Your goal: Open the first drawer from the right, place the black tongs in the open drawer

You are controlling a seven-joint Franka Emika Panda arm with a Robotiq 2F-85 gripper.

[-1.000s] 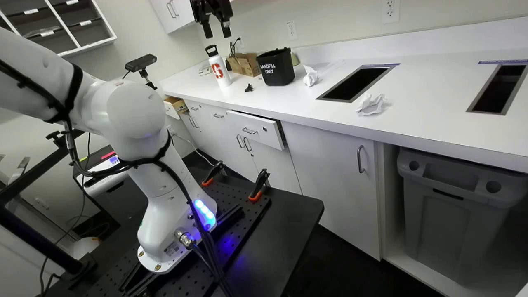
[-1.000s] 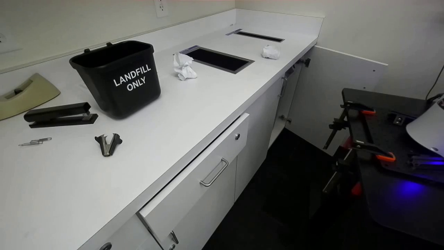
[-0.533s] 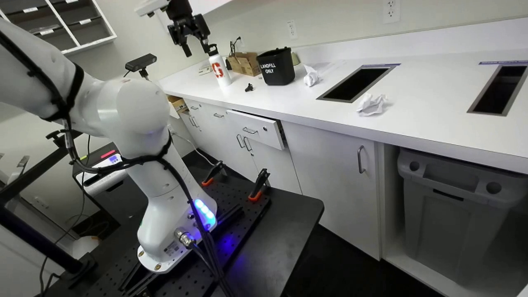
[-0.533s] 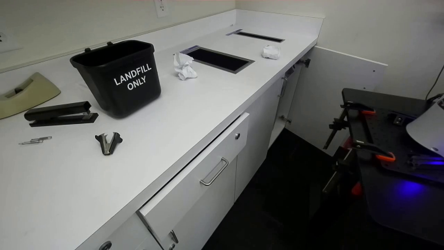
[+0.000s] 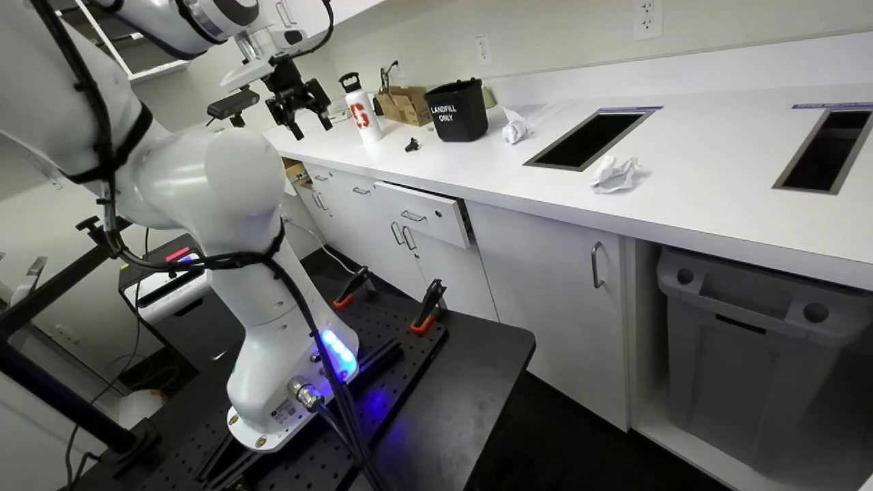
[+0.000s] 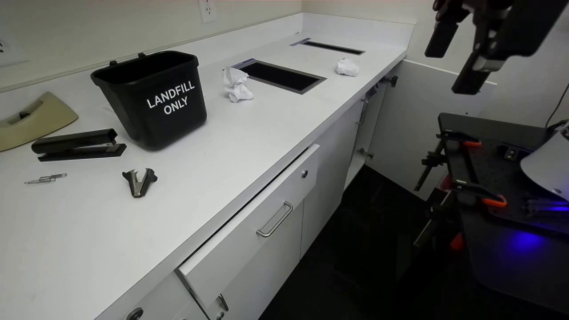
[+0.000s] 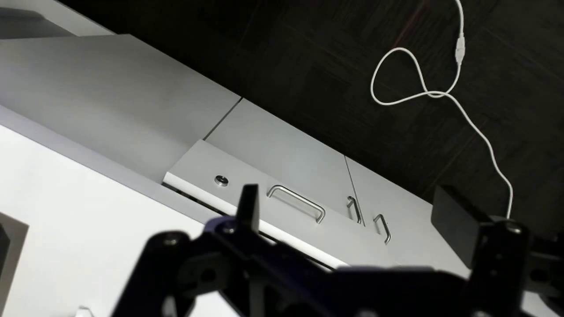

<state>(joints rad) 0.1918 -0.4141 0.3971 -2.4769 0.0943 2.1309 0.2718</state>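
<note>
Below and ahead of the gripper (image 5: 312, 129), its fingers (image 7: 458, 224) spread and empty, the drawer (image 6: 244, 238) is jutting slightly open; its handle (image 7: 299, 197) is running aslant to the fingers' line, probably calling for a turn. On the counter (image 6: 213, 160), lower than the gripper, a black clawed tool (image 6: 139, 183), a staple remover, is lying. Open air is separating gripper from handle; the counter's edge is running close above the drawer.

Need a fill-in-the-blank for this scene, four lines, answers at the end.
The black plastic bin reads "LANDFILL ____".
The black two-fingered gripper holds ____.
The wide, flat-fronted white drawer is partly ____, not shut.
On the white counter lie ____ crumpled white paper wads.

Answers: ONLY; nothing; open; two
</note>
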